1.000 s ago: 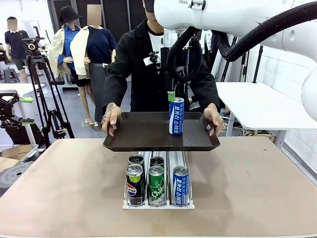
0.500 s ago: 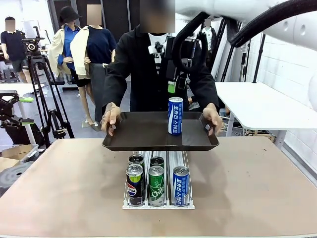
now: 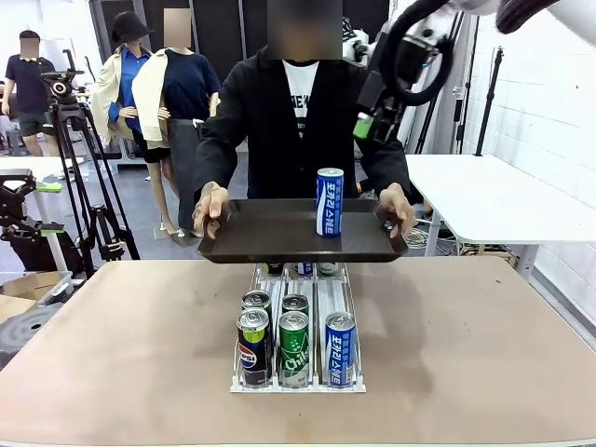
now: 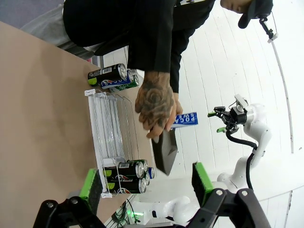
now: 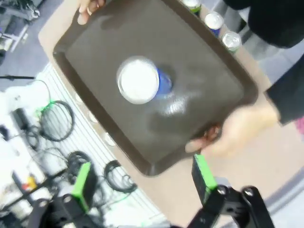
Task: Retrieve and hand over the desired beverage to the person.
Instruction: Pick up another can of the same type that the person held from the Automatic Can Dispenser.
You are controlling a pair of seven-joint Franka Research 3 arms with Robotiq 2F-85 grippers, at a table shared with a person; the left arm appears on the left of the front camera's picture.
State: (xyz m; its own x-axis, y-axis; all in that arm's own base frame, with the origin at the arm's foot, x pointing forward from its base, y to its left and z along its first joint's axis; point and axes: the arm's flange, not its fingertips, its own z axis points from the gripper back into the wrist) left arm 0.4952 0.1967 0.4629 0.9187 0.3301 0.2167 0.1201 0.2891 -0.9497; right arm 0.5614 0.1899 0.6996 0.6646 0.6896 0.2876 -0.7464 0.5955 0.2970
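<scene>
dark plastic tray [image 3: 279,244], held by the person [image 3: 298,130], carried the blue-and-white beverage can [image 3: 329,202] and half hid far cans [image 3: 300,268] behind the wire rack [image 3: 289,385] on the tan counter [image 3: 140,345]; left gripper [image 4: 146,180] and right gripper [image 5: 142,178] jaws stood wide, empty.

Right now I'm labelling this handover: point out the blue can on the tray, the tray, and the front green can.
blue can [image 3: 330,202]: front view, its printed side.
tray [image 3: 256,231]: front view, bare floor left of the can.
green can [image 3: 294,349]: front view, its label.
</scene>
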